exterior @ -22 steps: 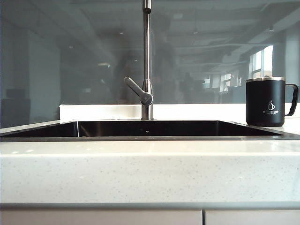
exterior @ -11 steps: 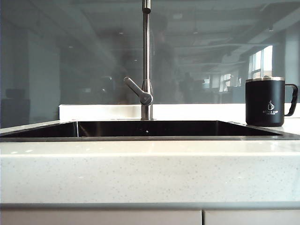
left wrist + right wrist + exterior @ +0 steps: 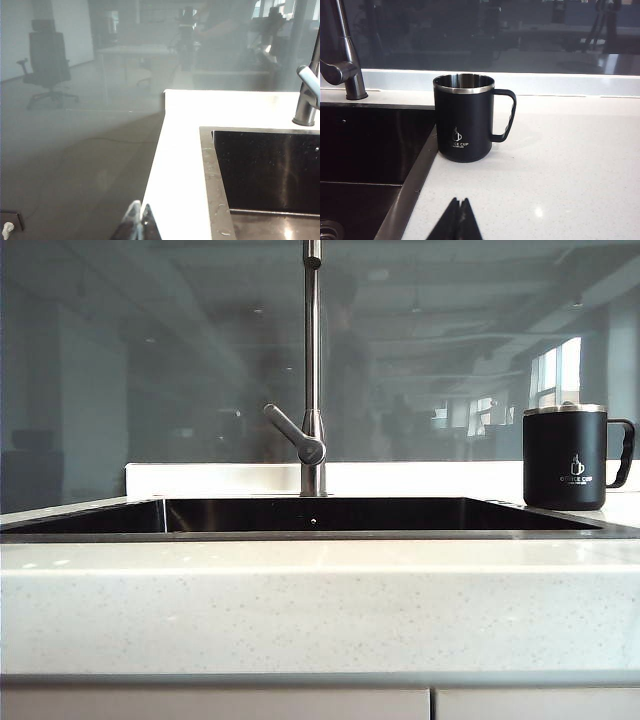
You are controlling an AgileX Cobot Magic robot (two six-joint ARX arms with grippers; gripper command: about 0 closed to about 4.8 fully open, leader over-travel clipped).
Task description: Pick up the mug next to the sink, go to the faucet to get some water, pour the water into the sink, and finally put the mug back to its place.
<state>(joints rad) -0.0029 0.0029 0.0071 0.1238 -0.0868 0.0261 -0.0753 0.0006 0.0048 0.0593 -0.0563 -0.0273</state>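
Two grippers, neither visible from the exterior camera; each shows only in its own wrist view. Left gripper: finger tips pressed together, nothing between them, hovering over the outer edge of the white counter beside the sink's far end from the mug. Right gripper: tips likewise together and empty, over the counter, near the mug but clear of it.

Mug stands upright on the counter just beside the sink, at its right-hand corner in the exterior view, handle turned away from the basin. Whether its base touches the steel rim is hard to judge; it looks just clear. Inside of the mug appears bare steel, contents not readable.

Faucet rises straight behind the middle of the basin, lever slanting up to the left. Glass wall behind the counter shows dim office reflections.
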